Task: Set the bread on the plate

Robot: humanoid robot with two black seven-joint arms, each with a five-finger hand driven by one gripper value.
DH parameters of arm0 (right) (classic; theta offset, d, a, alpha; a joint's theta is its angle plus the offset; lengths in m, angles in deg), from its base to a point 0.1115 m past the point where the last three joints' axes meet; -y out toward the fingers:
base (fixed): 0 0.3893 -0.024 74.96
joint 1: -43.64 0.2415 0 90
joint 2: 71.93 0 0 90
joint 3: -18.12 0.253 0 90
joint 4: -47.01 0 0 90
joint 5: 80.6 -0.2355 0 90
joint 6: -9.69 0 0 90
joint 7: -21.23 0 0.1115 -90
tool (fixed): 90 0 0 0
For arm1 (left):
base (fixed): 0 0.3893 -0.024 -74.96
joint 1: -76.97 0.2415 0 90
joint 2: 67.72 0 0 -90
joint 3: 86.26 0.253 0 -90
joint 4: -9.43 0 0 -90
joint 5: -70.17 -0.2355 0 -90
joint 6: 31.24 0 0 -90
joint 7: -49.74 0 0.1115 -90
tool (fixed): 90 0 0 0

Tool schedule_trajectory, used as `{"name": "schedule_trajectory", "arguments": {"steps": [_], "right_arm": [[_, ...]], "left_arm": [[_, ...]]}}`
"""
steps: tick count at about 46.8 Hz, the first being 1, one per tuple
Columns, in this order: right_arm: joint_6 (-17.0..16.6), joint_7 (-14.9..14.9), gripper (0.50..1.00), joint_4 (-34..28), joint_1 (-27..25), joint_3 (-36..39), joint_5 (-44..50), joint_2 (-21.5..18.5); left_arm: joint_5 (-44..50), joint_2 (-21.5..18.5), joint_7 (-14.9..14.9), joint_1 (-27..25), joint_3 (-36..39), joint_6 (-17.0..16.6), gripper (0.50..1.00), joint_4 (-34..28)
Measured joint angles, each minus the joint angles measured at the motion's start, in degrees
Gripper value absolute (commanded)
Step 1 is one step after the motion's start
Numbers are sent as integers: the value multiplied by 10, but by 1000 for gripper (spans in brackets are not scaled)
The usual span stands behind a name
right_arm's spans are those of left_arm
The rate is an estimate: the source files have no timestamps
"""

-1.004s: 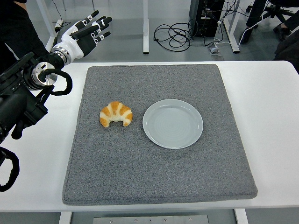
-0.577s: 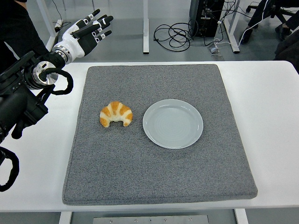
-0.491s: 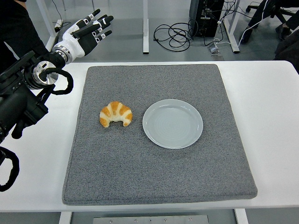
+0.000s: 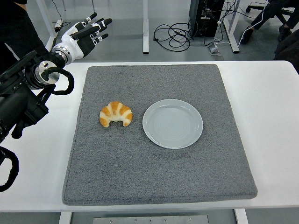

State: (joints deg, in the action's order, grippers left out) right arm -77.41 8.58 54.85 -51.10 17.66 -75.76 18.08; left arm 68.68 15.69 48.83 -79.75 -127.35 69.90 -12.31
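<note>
I see my left hand (image 4: 85, 33) raised at the far left, beyond the far edge of the white table (image 4: 275, 107), with its black arm (image 4: 23, 93) coming in along the left side. The fingers (image 4: 96, 22) are stretched out and fanned apart, pointing up and to the right, with clear gaps between them. The palm is white and the fingers are dark with pale segments. They hold nothing and touch nothing; the hand hangs in the air, well apart from everything on the table.

The bread (image 4: 116, 114) is a croissant, golden with paler bands, lying on the grey mat (image 4: 159, 177) left of the mat's middle. Its curved back faces far and its two tips point toward the near edge. It sits just beside the plate (image 4: 173, 123), on the plate's left, with a narrow strip of mat between the two, so they do not touch. The plate is round, pale grey-blue, and flat on the mat, a little right of centre; I see nothing on it.

The mat covers most of the table's middle, with bare white table showing on the left, right and near sides. Beyond the far edge I can make out the floor with a tangle of black cables (image 4: 173, 35) and table legs. My right arm does not appear in my view.
</note>
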Motion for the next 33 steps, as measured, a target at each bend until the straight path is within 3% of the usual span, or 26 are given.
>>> {"name": "schedule_trajectory", "arguments": {"steps": [13, 19, 25, 33], "right_arm": [[0, 0, 1000, 0, 0, 0, 0, 0], [0, 0, 1000, 0, 0, 0, 0, 0], [0, 0, 1000, 0, 0, 0, 0, 0], [0, 0, 1000, 0, 0, 0, 0, 0]], "left_arm": [[-21, -72, 5, 3, 51, -5, 977, -110], [-42, -139, 6, 12, 72, -7, 977, -210], [-154, -202, 7, 32, 84, -7, 977, -296], [-306, -261, 7, 33, 90, -14, 977, -362]]}}
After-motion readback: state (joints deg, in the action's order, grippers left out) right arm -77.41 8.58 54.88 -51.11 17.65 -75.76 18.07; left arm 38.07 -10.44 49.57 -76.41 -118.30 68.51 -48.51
